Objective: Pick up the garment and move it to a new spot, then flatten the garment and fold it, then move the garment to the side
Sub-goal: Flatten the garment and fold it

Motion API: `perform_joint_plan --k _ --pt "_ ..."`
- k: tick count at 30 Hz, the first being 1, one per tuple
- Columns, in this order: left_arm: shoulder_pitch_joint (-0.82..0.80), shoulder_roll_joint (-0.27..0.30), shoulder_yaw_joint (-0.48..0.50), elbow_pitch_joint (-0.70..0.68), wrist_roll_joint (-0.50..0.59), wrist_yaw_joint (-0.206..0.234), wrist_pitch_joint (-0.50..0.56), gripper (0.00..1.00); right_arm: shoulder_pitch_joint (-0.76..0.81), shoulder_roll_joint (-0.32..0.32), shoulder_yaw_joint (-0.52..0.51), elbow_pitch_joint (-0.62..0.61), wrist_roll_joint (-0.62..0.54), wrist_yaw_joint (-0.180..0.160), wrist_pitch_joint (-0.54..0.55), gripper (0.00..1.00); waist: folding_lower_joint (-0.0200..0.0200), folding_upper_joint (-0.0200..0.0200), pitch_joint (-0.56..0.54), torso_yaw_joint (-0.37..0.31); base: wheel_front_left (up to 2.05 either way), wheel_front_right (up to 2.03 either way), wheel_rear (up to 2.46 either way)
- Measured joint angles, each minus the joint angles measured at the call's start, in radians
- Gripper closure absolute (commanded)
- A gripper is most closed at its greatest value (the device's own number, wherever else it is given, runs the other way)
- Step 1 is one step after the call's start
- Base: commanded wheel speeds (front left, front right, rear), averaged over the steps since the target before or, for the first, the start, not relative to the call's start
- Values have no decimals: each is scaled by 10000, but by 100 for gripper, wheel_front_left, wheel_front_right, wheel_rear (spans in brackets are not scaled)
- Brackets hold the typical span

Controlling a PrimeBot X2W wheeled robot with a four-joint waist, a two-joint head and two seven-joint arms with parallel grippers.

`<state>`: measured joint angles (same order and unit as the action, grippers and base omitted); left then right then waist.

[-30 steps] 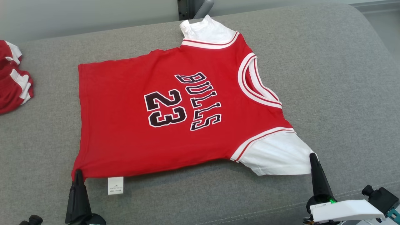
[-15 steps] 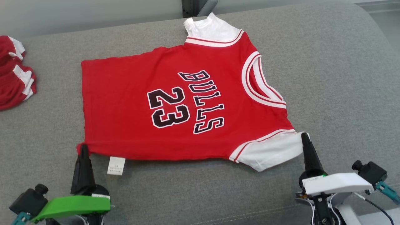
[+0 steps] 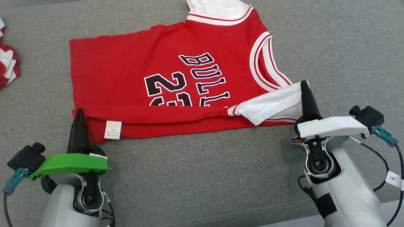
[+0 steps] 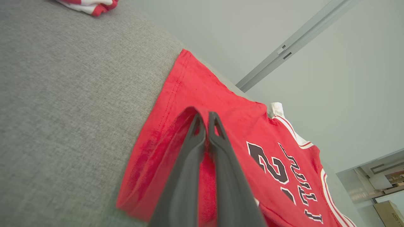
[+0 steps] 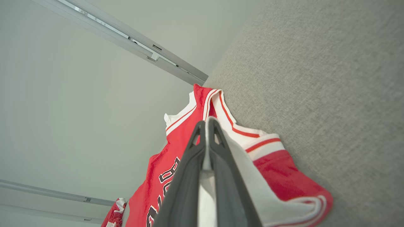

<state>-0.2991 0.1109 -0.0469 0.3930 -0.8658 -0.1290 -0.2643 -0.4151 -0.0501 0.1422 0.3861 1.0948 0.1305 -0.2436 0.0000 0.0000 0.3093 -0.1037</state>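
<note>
Roomy grey cushion (image 3: 189, 176), jersey (image 3: 126, 72) edge folded, left end effector (image 3: 79, 111) gripping hem (image 3: 73, 75), right end effector (image 3: 304, 84) gripping sleeve (image 3: 271, 104)

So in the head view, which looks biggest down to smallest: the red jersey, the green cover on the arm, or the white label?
1. red jersey
2. green cover, though it likely sits nearer the camera, which flatters it
3. white label, clearly smallest
</note>
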Motion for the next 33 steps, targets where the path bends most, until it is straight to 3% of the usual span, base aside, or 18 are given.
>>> perform_joint_plan --k 10,11,12,13,14,23,33 --pt "-862 13 42 890 255 0 -2 100 -1836 8 466 1795 -48 0 -90 100 0 0 681 195 0 0 0" --pt "-903 8 29 930 280 0 -4 91 -1973 2 550 1954 -36 0 -90 85 0 0 701 215 0 0 0" --pt "-937 6 29 963 349 0 -4 62 -2103 8 617 2077 -10 0 -92 64 0 0 712 233 0 0 0" --pt "-960 6 46 966 422 0 -4 2 -2226 13 671 2211 -8 0 -104 35 0 0 719 244 0 0 0" --pt "-975 2 67 965 454 0 -4 0 -2346 12 715 2311 -4 0 -113 0 0 0 720 250 0 0 0" --pt "-743 -82 341 514 755 0 -4 0 -3200 13 988 2930 -347 0 -178 0 0 0 605 283 0 0 0" --pt "397 -224 608 -128 826 0 -4 0 -3614 0 71 2715 -1055 0 -190 0 0 0 317 408 0 0 0"
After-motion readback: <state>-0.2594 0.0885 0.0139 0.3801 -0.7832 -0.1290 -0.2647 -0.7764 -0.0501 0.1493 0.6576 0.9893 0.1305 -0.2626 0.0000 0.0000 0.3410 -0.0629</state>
